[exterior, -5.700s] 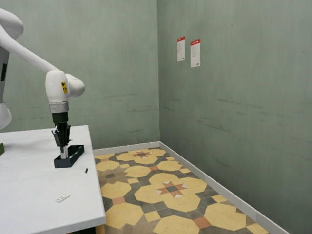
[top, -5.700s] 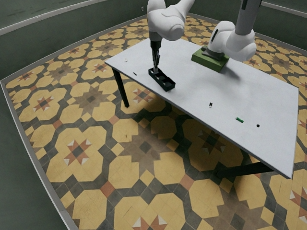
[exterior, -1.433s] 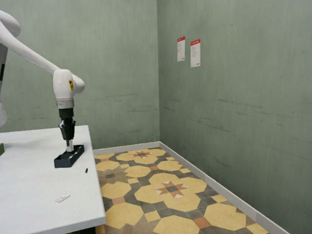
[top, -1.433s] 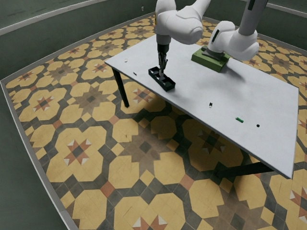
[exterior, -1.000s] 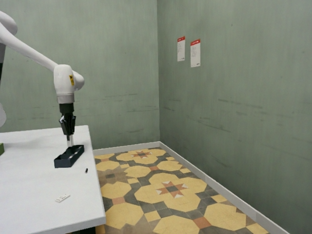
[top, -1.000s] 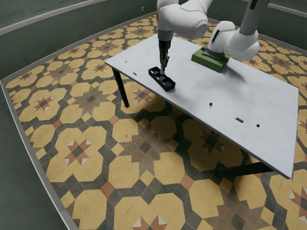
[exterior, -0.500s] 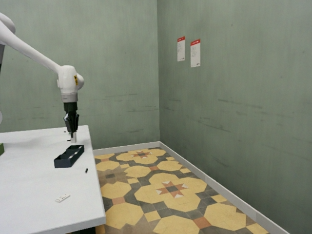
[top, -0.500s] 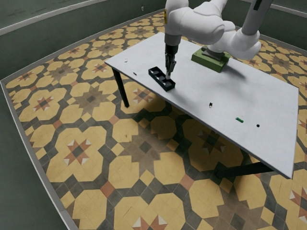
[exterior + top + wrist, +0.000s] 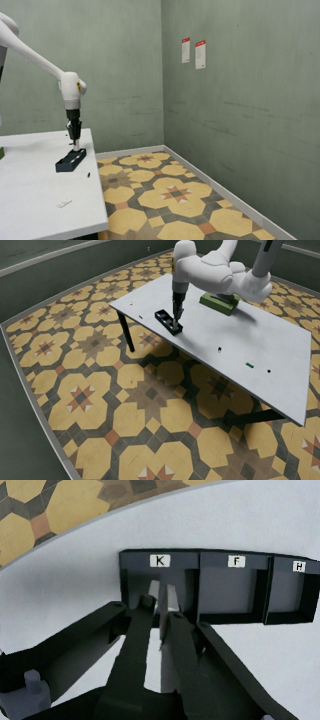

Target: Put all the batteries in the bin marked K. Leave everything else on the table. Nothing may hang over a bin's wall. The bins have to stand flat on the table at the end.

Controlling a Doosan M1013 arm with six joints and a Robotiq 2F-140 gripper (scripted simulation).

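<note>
black gripper (image 9: 159, 595) (image 9: 175, 322) (image 9: 76, 145) looms closest in the wrist view, its fingers clenched almost together, with a narrow gap between the pale tips. they point down over the bin marked k (image 9: 135, 560) (image 9: 177, 330) (image 9: 83, 154), next to the bin marked f (image 9: 212, 561); the bin marked h (image 9: 281, 563) comes after that.

the top view shows a green cylinder (image 9: 249, 365), perhaps a battery, lying on the white table (image 9: 232, 335) (image 9: 25, 193) (image 9: 250, 520) near a black disc (image 9: 269, 371). which small things are batteries, i cannot tell for certain.

in the exterior view, a white dotted block (image 9: 64, 203) (image 9: 131, 302) and a small dark cylinder (image 9: 88, 174) (image 9: 140, 316) lie on the table, outside the bins.

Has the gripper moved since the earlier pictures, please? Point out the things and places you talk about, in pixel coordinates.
Yes. Against the black three-compartment bin (image 9: 169, 323) (image 9: 65, 166) (image 9: 199, 587), the gripper (image 9: 175, 323) (image 9: 76, 148) (image 9: 159, 595) has moved from the H end to the K end.
</note>
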